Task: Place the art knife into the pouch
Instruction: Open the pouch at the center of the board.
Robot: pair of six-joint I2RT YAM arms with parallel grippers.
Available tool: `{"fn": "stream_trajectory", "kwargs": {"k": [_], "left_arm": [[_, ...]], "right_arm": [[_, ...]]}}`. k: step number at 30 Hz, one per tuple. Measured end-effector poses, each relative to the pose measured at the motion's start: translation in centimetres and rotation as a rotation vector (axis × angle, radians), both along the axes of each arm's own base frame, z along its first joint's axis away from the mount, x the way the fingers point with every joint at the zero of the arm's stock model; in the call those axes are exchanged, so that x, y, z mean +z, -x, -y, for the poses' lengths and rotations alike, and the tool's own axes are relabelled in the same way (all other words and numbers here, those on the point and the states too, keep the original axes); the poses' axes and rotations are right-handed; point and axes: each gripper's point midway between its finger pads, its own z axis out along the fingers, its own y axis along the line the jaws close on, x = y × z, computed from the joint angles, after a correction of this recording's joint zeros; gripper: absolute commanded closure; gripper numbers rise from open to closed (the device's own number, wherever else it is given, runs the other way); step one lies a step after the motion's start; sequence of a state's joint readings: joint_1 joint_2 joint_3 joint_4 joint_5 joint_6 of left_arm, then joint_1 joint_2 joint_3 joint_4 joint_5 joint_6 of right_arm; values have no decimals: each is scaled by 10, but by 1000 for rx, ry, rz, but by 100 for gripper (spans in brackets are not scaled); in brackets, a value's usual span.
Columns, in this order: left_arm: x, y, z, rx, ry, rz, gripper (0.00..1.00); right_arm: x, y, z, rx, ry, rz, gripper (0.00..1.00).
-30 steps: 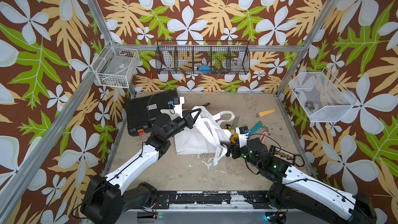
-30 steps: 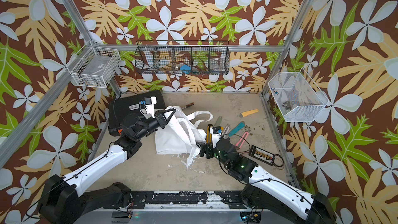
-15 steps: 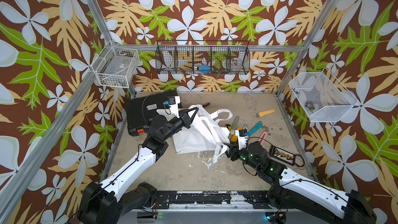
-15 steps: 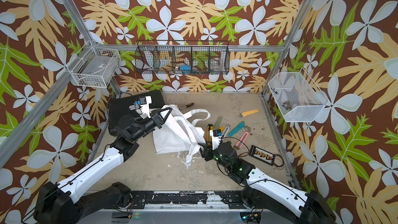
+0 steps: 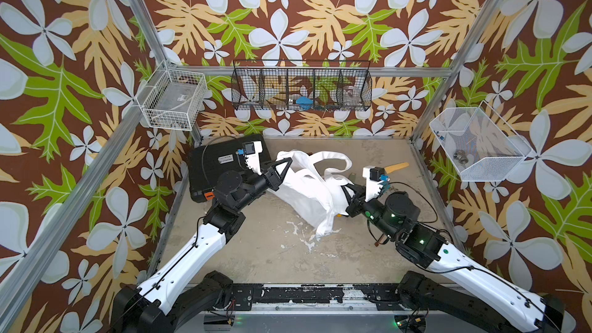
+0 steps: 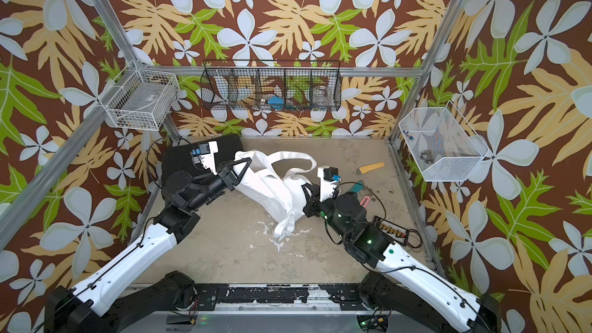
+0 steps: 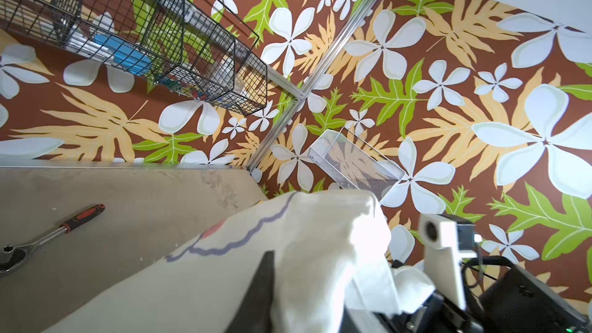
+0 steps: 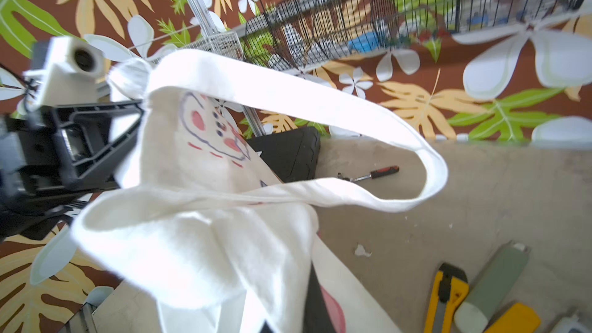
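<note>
Pouch (image 5: pixel 307 187) mouth-opening step: right tool (image 5: pixel 346 192) clamped on its fabric; left tool (image 5: pixel 286 164) at rim, gap unclear. Next: one tool must fetch art knife (image 8: pixel 447 296).

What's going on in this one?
Both arms are working on the white bag, which is held up above the table. The right gripper is shut on cloth at one side of the bag. The left gripper is at the other side, but it is unclear whether it grips. The yellow knife lies on the table beside the bag, not yet picked up.
</note>
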State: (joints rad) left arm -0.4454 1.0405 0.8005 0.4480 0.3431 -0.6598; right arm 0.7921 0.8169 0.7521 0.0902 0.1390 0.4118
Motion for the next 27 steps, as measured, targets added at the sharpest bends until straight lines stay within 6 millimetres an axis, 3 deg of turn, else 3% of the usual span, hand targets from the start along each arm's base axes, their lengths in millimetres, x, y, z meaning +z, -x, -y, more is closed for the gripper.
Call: {"fn": "stream_trajectory", "kwargs": {"k": [5, 11, 14, 20, 27], "left_arm": [[-10, -17, 4, 27, -60, -58, 42], [-43, -26, 9, 18, -118, -158, 41], [-54, -22, 7, 16, -146, -177, 42], [-68, 4, 14, -26, -211, -173, 42], [-52, 25, 14, -26, -275, -99, 42]], "right_arm": [[4, 1, -1, 13, 54, 13, 100], [-6, -7, -13, 31, 120, -18, 100], [-3, -22, -17, 0, 153, -36, 100], [-10, -78, -11, -71, 188, -125, 100], [-45, -119, -21, -43, 248, -258, 100]]}}
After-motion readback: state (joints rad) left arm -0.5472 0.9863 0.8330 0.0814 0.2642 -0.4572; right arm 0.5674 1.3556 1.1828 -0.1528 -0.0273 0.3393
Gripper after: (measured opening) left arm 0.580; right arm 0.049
